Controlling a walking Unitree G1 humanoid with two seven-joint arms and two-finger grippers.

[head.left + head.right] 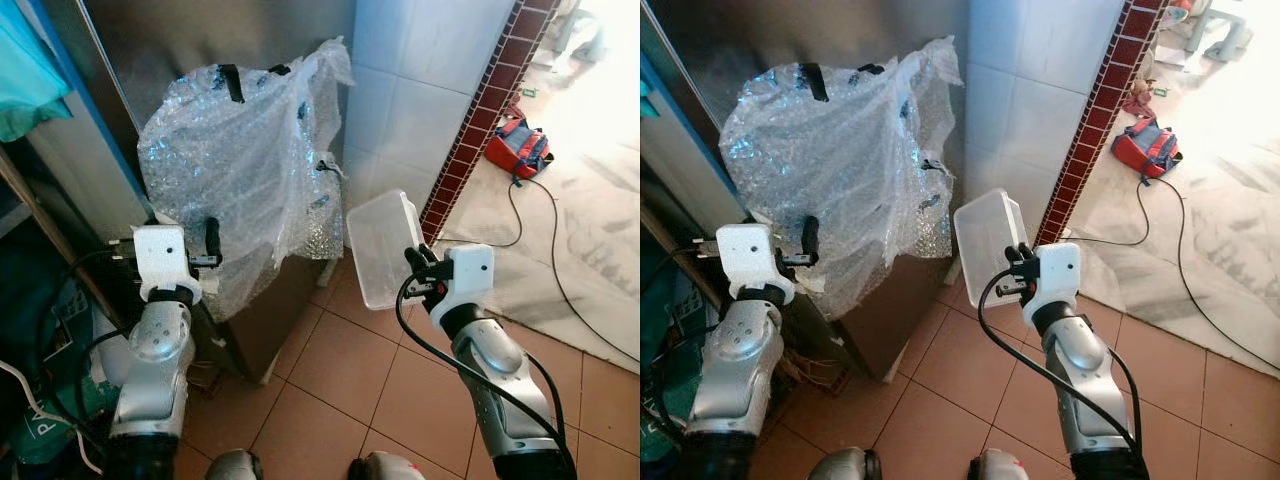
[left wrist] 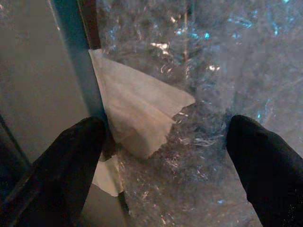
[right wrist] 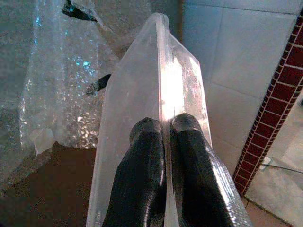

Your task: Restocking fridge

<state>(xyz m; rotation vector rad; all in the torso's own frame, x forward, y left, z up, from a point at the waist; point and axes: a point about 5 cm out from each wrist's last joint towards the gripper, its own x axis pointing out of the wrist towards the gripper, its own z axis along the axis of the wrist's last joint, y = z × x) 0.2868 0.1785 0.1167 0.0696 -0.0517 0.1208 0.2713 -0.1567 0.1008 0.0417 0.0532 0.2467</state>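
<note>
A clear plastic container (image 1: 381,247) hangs in the air over the tiled floor, held by its rim. My right gripper (image 3: 166,130) is shut on that rim, one finger on each side of the wall. A dark fridge (image 1: 200,40) stands ahead on the left, its front wrapped in bubble wrap (image 1: 240,160) held by black tape. My left gripper (image 2: 165,151) is open right at the wrap, near the door's edge, where a white paper scrap (image 2: 137,118) sticks out. The container (image 1: 985,243) is to the right of the fridge.
A white tiled wall (image 1: 420,90) with a dark red tile column (image 1: 480,120) stands behind the container. A red bag (image 1: 518,146) and a black cable (image 1: 560,270) lie on the floor at the right. Blue cloth and shelving (image 1: 30,90) crowd the left.
</note>
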